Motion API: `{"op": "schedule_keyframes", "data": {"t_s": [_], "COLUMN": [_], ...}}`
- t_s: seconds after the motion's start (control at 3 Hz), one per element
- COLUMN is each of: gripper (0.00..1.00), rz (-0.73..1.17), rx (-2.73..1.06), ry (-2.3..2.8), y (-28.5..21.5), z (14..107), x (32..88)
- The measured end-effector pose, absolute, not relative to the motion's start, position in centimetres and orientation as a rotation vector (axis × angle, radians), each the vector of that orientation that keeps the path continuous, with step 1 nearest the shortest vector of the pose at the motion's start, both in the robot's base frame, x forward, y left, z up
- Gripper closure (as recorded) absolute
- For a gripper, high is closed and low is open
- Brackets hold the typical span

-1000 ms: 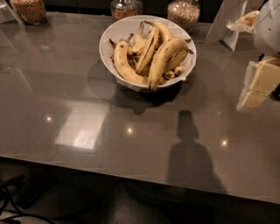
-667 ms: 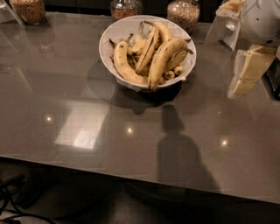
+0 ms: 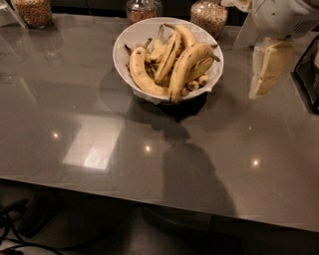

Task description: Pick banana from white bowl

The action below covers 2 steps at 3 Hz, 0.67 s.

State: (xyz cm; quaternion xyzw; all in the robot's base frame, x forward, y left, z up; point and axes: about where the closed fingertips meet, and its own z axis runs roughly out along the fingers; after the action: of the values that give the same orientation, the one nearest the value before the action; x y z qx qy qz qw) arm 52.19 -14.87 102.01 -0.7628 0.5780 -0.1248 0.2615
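The white bowl stands at the back centre of the grey table. It holds several yellow bananas with brown spots, piled across each other and reaching over the rim. My gripper, white with cream-coloured ends, hangs above the table to the right of the bowl, well above its rim. It is apart from the bowl and holds nothing that I can see. Its shadow falls on the table in front of the bowl.
Three glass jars of grains stand along the back edge: one at the far left, two behind the bowl. A black object sits at the right edge. The table's front edge runs across the lower part of the view.
My gripper has moved left and a little up, nearer to the bowl's right side. Its shadow on the table has shifted left with it. The bowl and bananas have not moved.
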Motion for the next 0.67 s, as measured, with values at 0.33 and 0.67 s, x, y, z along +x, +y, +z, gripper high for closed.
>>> {"op": "schedule_keyframes", "data": {"t_s": [0.33, 0.67], "gripper": [0.00, 0.00], "rz": [-0.394, -0.444], "rx": [-2.170, -2.314], "ry": [1.483, 1.370], "y": [-13.8, -12.0], "z": [102.0, 101.7], "x": [54.1, 57.2]}}
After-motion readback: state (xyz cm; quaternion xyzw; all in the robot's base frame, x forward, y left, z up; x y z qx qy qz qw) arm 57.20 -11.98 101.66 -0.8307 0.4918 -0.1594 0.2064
